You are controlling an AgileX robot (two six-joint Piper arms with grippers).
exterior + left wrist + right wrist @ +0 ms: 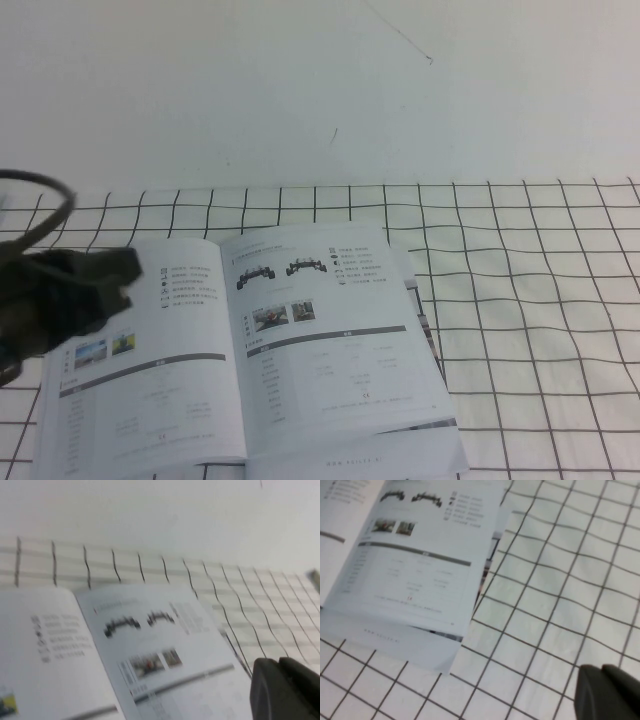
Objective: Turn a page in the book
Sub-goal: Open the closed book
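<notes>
High view gives us the thin glossy white booklet [250, 360], the book, lying open on the white cloth with a black grid [540, 300]. Our dark left gripper [95, 285] hangs over the book's left leaf; the right-hand glossy white page [335, 330], with its vehicle pictures and grey band, lies flat beyond its fingertips. Our right gripper [607, 692] shows only as a dark tip over bare cloth, well apart from the book. Both grippers' jaws stand shut.
</notes>
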